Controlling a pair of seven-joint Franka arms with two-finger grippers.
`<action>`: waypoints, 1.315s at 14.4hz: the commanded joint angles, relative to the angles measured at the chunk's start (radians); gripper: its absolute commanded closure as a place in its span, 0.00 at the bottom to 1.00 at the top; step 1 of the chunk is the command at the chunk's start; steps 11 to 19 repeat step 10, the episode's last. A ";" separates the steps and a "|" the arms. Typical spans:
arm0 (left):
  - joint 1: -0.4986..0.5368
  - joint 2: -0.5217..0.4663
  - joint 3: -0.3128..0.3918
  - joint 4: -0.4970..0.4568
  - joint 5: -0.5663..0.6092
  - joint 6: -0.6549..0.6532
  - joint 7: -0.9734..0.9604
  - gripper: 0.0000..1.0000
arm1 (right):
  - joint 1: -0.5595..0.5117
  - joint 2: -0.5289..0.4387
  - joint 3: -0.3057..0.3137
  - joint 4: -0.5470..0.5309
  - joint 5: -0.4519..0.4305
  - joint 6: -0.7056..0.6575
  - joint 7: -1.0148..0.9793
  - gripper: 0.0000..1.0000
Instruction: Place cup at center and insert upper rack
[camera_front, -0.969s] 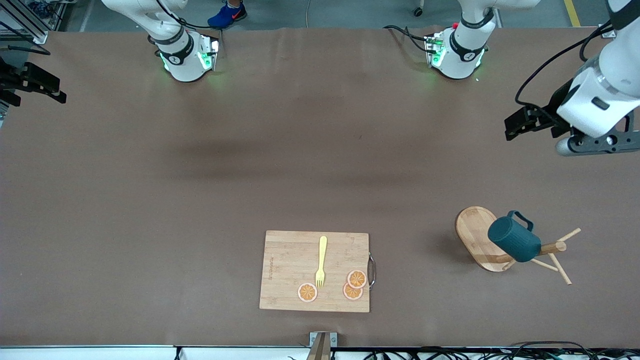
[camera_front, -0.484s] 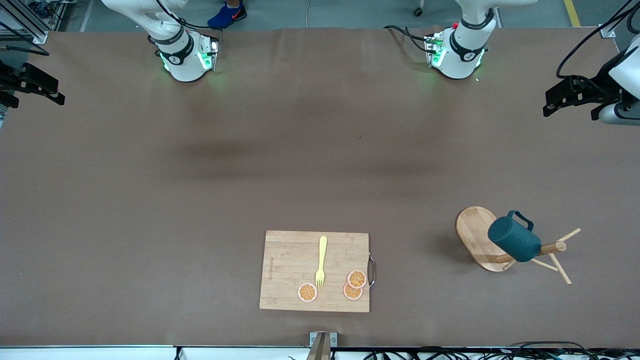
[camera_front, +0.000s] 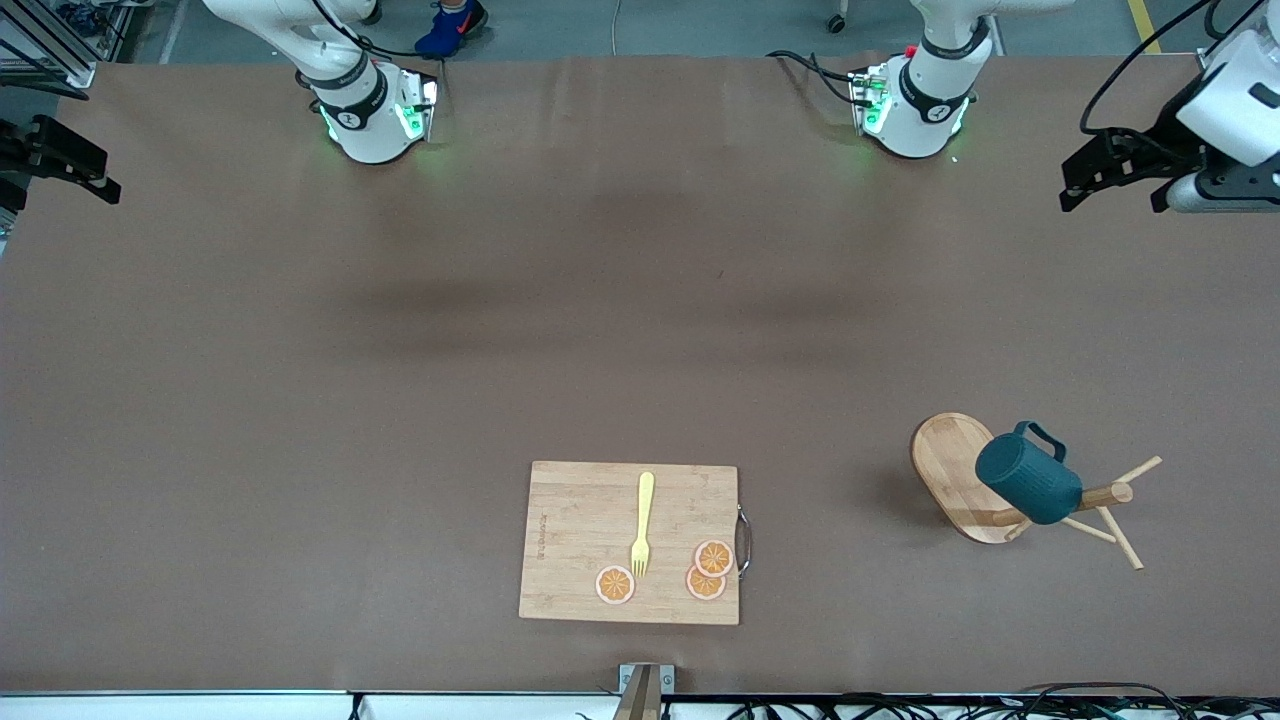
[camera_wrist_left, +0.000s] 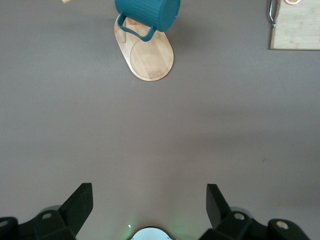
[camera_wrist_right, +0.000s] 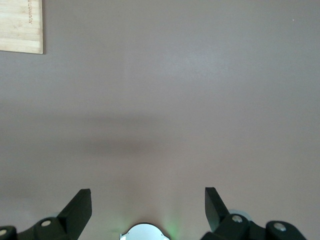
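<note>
- While both arms hang high at the table's two ends, neither gripper touches anything.
- Left gripper (camera_front: 1110, 180): it hovers over bare table at the left arm's end, close to the row of bases; its dark fingers (camera_wrist_left: 77, 205) are spread wide with nothing between them.
- Right gripper (camera_front: 70, 175): it hovers at the table edge at the right arm's end, fingers (camera_wrist_right: 80, 207) likewise spread wide over bare brown surface.
- Cup (camera_front: 1030, 483): dark teal and ribbed, with a loop handle; it hangs tilted on the mug tree, its handle pointing up toward the bases.
- Mug tree (camera_front: 950, 465): light wood, standing upright at the left arm's end of the table, nearer the front camera than the left gripper; its oval base lies flat, the post rises beside the cup, and thin pegs splay out at the end.
- Cutting board (camera_front: 580, 520): it lies flat near the front edge, mid-table, well apart from the mug tree.
- On the board lie a yellow fork (camera_front: 642, 525) and three orange slices (camera_front: 614, 584).
</note>
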 joint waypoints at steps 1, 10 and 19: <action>0.003 -0.016 -0.015 -0.019 0.018 0.018 -0.007 0.00 | -0.002 -0.019 0.005 -0.010 0.000 -0.013 0.004 0.00; 0.009 0.056 -0.012 0.079 0.038 0.007 0.002 0.00 | -0.004 -0.021 0.004 -0.012 0.002 -0.014 0.002 0.00; 0.009 0.056 -0.012 0.079 0.038 0.007 0.002 0.00 | -0.004 -0.021 0.004 -0.012 0.002 -0.014 0.002 0.00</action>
